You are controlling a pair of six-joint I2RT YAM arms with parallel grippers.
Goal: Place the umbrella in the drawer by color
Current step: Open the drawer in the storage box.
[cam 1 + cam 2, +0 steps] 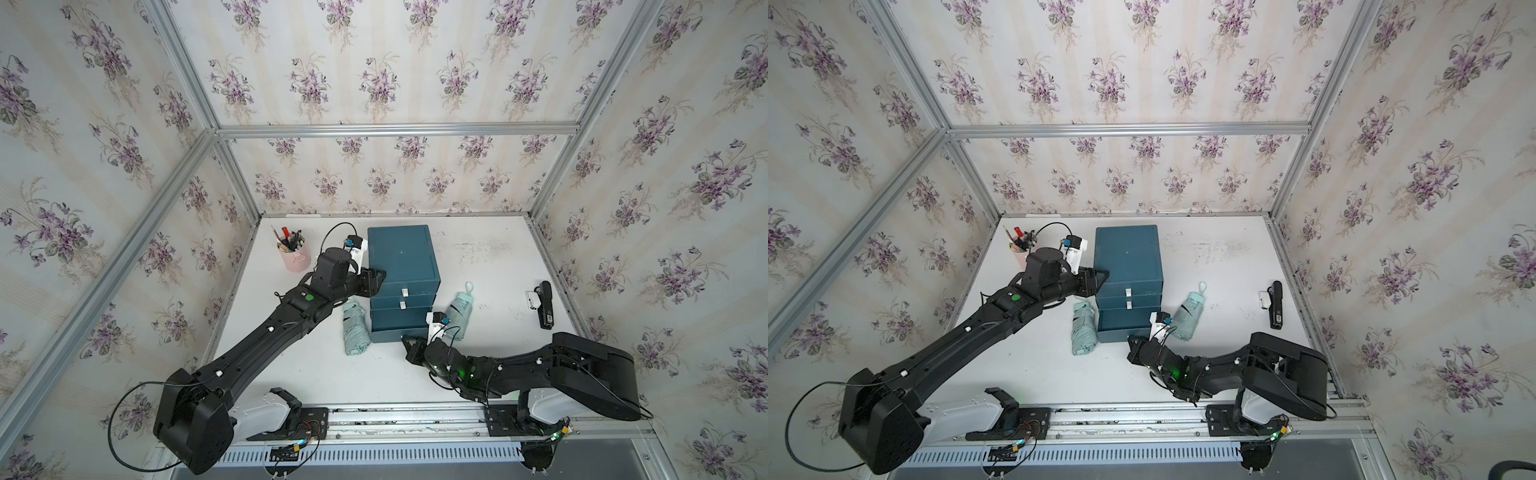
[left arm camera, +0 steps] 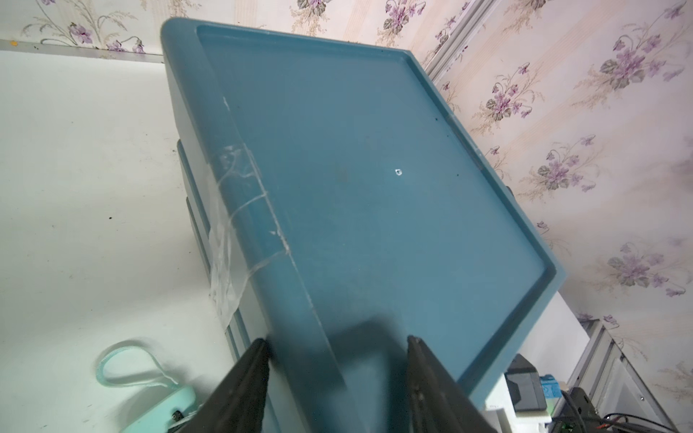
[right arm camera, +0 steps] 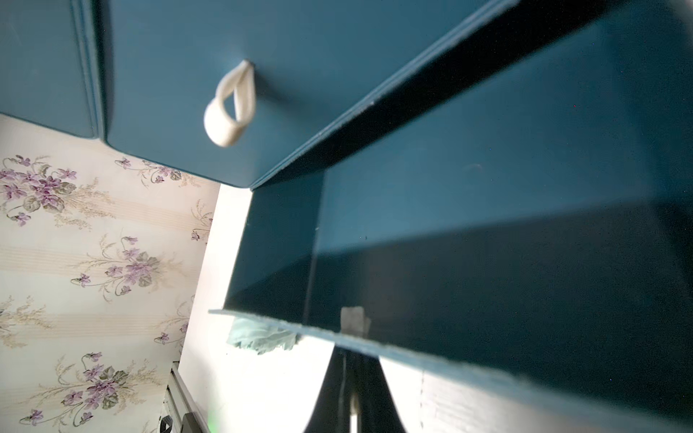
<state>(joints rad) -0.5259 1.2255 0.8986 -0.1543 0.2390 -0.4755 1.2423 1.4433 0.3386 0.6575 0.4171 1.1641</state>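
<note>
**Right gripper** (image 1: 409,343): jaws fully closed. In the right wrist view its fingers (image 3: 330,393) meet on a white sliver, the bottom pull tab (image 3: 352,410), at the front panel of the bottom drawer (image 3: 487,168). Both top views hide this tab behind the gripper.

**Bottom drawer:** stands open, extended from the drawer cabinet (image 1: 403,253) directly ahead of the right gripper. Above it, the middle tab (image 3: 230,108) and the top tab (image 1: 404,292) are white loops on two closed drawer fronts.

**Umbrellas:**
- The left mint umbrella (image 1: 355,328) lies folded on the table to the left of the right gripper, just beside the cabinet's left side.
- The right mint umbrella (image 1: 459,311) lies just beyond the right gripper's wrist, beside the cabinet's right side, with its loop strap at the far end.

**Left gripper** (image 1: 376,276): jaws roughly half apart, with nothing clamped. In the left wrist view one finger (image 2: 255,367) sits at the cabinet's left wall and the other (image 2: 423,367) sits over the top panel, so they straddle the upper left edge. Clear tape (image 2: 232,240) wraps that edge ahead of the fingers.

**Farther items:**
- A pink pen cup (image 1: 296,257) stands behind the left gripper's wrist.
- A black umbrella (image 1: 544,303) lies well to the right of the right gripper.
- The black umbrella carries a small white label (image 1: 547,319), whose print is too small to read.
</note>
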